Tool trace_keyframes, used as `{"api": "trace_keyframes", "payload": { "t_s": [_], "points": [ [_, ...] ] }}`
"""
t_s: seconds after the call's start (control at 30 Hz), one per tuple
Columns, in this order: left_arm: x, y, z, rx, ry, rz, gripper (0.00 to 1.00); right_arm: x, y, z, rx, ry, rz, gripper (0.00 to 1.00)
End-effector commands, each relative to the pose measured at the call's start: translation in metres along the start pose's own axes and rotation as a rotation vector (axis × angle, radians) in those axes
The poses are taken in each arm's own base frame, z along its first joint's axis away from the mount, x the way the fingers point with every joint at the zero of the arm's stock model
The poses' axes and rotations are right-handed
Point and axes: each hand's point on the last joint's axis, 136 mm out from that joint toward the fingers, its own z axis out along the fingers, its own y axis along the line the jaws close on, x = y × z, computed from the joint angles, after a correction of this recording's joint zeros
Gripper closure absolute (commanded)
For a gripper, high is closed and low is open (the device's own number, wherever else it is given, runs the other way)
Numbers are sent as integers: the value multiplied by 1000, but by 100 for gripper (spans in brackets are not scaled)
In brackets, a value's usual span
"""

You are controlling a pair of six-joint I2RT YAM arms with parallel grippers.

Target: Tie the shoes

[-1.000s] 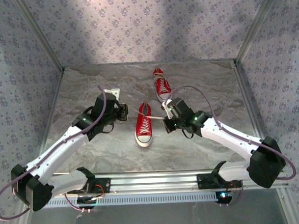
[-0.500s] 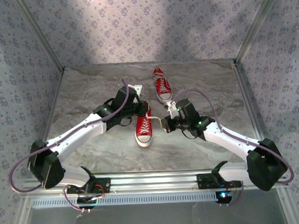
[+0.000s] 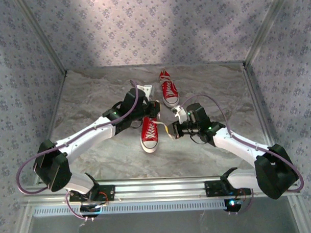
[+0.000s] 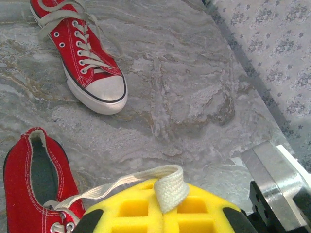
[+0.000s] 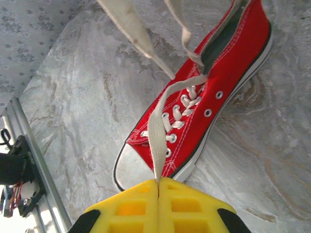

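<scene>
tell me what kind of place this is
Probably a robot test cell: patterned walls box in a marble-look table, and the left arm and right arm sit bolted to a metal rail at its near edge.

White arm links (image 3: 87,135), black joints (image 3: 52,170), purple cables (image 3: 17,180), yellow gridded tool pads (image 5: 192,193).

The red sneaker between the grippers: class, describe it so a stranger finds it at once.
On the grey marbled table, two red canvas sneakers with white toe caps lie. Take the nearer sneaker, toe towards the near edge. Unlike the far sneaker, its white laces are pinched by the left gripper and right gripper.
</scene>
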Motion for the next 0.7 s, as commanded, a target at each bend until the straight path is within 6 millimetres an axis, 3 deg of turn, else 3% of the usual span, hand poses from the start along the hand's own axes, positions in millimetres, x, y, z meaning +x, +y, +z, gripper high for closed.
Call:
{"api": "trace_keyframes", "payload": {
  "t_s": [0.0,0.17,0.43,0.67],
  "points": [
    [-18,-19,7,56,-33,7,100,5,9,2,-63,17,-16,100],
    [-17,-29,16,100,1,-2,100,-2,0,6,-43,0,2,100],
    [-7,-44,3,223,28,-36,100,-12,-8,21,-88,-12,29,100],
    [19,-29,-7,216,63,-49,100,-23,-12,23,-119,-32,34,100]
  ]
}}
